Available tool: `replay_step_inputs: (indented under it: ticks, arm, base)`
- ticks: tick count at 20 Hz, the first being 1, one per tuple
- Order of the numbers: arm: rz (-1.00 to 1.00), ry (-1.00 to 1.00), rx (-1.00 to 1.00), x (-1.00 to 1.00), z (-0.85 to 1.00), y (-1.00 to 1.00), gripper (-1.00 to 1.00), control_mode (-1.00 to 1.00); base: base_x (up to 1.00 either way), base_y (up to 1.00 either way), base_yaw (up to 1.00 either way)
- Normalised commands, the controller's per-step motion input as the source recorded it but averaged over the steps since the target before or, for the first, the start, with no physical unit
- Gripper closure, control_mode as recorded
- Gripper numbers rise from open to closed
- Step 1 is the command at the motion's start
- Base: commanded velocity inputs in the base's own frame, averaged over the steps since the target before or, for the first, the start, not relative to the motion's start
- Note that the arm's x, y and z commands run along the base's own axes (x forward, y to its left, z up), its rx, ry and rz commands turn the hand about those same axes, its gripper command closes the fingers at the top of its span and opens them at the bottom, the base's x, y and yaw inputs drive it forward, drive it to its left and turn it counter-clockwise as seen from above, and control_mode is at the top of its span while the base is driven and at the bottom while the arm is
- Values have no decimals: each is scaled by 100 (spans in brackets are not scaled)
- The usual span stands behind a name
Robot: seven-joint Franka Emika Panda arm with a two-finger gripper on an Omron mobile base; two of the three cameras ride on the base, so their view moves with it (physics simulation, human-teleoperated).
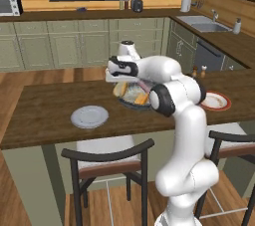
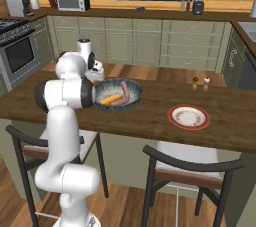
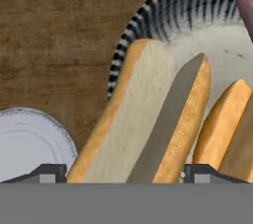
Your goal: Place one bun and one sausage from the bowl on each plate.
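Close between fingers [image 3: 121,172], bun [image 3: 143,119]; bowl [image 3: 163,16] behind.

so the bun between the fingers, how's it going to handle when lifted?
The bun looks like split bread, so probably light and soft: a hard squeeze may dent it or close the slit. It is long and leans on the bowl rim, so a grip near one end could let it pivot. The gripper tips sit either side, which should suit its narrow width.

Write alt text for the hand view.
A split yellow-orange bun stands between the end effector fingertips, over the striped bowl. A second bun lies beside it, and the white plate sits on the wooden counter.
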Motion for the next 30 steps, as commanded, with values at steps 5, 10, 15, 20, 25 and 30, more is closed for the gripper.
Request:
replay_step_inputs:
  ticks: [5, 10, 15, 20, 25, 30]
  arm:
    - [17, -6, -19, -92, 0, 100, 100, -100]
    - [8, 0, 0, -11, 0, 100, 100, -100]
    - [9, 13, 0, 10, -23, 67, 100, -100]
    - [6, 28, 0, 3, -31, 55, 100, -100]
    - [0, 12, -8, 4, -25, 23, 100, -100]
    - [0, -14, -3, 5, -29, 11, 100, -100]
  base:
    - [0, 0, 0]
    - [0, 0, 0]
    - [0, 0, 0]
    - [0, 0, 0]
    - [0, 0, 0]
    - [0, 0, 0]
